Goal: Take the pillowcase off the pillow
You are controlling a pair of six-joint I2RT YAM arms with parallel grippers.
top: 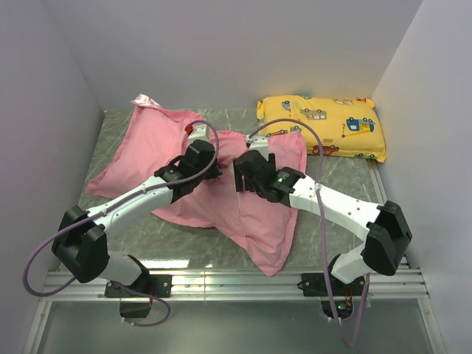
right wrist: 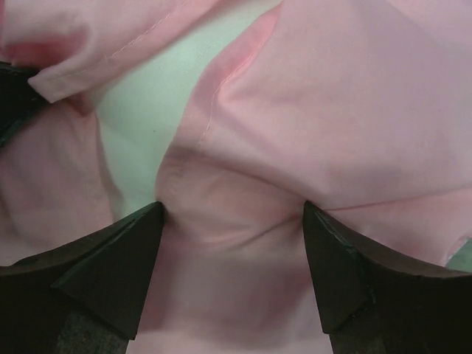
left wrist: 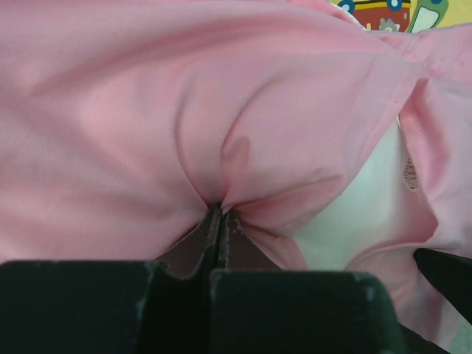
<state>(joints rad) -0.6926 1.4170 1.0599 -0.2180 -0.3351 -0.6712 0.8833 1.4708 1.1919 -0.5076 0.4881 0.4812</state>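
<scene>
The pink pillowcase (top: 158,140) lies spread over the table's middle, with the white pillow inside it. A strip of white pillow (left wrist: 369,199) shows through the case's opening in the left wrist view and in the right wrist view (right wrist: 147,96). My left gripper (top: 216,171) is shut, its jaws pinching a fold of the pillowcase (left wrist: 221,169). My right gripper (top: 241,177) is open, its fingers (right wrist: 118,265) pressed onto the pillowcase (right wrist: 332,110) with a bulge of fabric between them. The two grippers sit close together at the case's centre.
A yellow cartoon-vehicle-print pillow (top: 324,125) lies at the back right, its edge also in the left wrist view (left wrist: 383,11). White walls close in the left, back and right. A metal rail (top: 236,284) runs along the near edge.
</scene>
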